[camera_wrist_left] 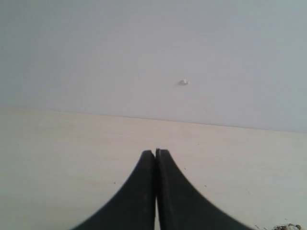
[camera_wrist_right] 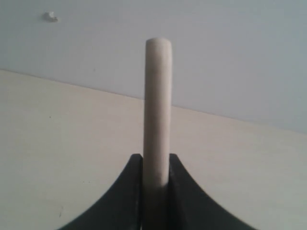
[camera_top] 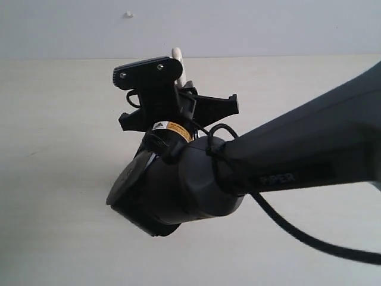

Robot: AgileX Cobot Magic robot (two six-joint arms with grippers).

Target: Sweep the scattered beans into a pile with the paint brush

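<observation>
My right gripper (camera_wrist_right: 156,158) is shut on the pale wooden handle of the paint brush (camera_wrist_right: 158,96), which stands up between its black fingers. The ferrule and bristles are hidden. In the exterior view the right arm (camera_top: 286,149) fills the middle, and only the rounded end of the paint brush (camera_top: 177,55) peeks above the wrist camera mount (camera_top: 149,71). My left gripper (camera_wrist_left: 155,152) is shut with nothing between its fingers, high over the table. A few dark beans (camera_wrist_left: 287,226) show at the corner of the left wrist view. The pile is out of view.
The pale wooden table (camera_top: 59,119) runs back to a grey-white wall (camera_top: 238,24). A small white blob (camera_wrist_left: 183,82) sticks to that wall. A black cable (camera_top: 309,238) hangs from the right arm.
</observation>
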